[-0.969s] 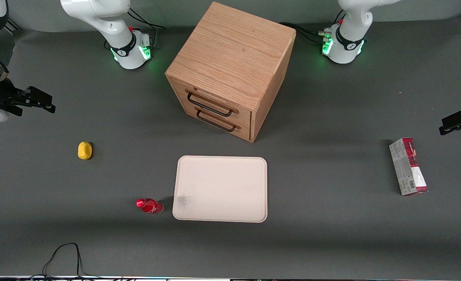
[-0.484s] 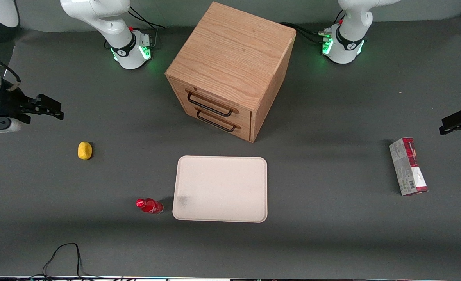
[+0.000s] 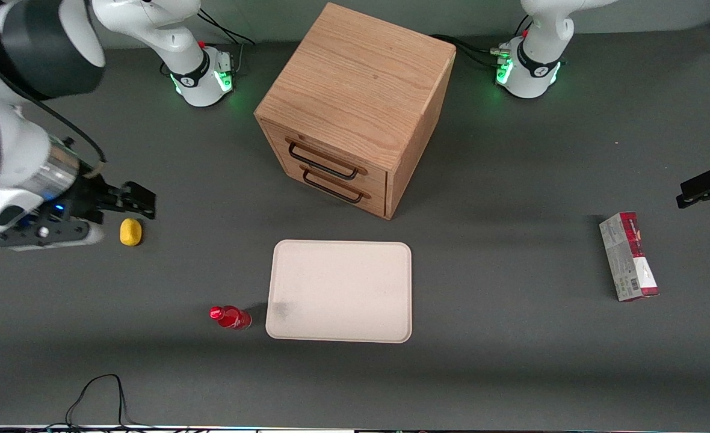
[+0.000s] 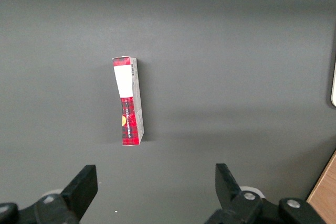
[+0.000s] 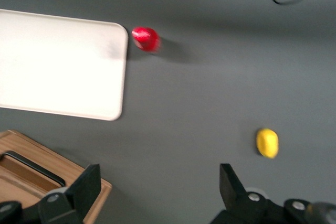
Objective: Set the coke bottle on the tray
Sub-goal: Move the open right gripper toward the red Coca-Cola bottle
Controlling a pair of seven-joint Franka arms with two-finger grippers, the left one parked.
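Note:
The coke bottle (image 3: 230,317), small with a shiny red cap and red body, lies on the grey table just beside the cream tray (image 3: 340,291), at the tray's corner with the dark smudge. Both show in the right wrist view, the bottle (image 5: 146,39) next to the tray (image 5: 58,64). My right gripper (image 3: 141,203) is open and empty, high above the table toward the working arm's end, well to one side of the yellow lump and farther from the front camera than the bottle. Its open fingers (image 5: 86,183) frame bare table.
A yellow lemon-like lump (image 3: 130,232) lies far below and to one side of the gripper, also in the right wrist view (image 5: 267,142). An oak drawer cabinet (image 3: 355,108) stands mid-table, farther from the camera than the tray. A red-and-grey carton (image 3: 629,256) lies toward the parked arm's end. A black cable (image 3: 99,397) loops at the table's front edge.
My right arm has swung in from the table's end toward the middle and nearer the front camera, the gripper now off to one side of the yellow lump. The bottle and tray have not moved.

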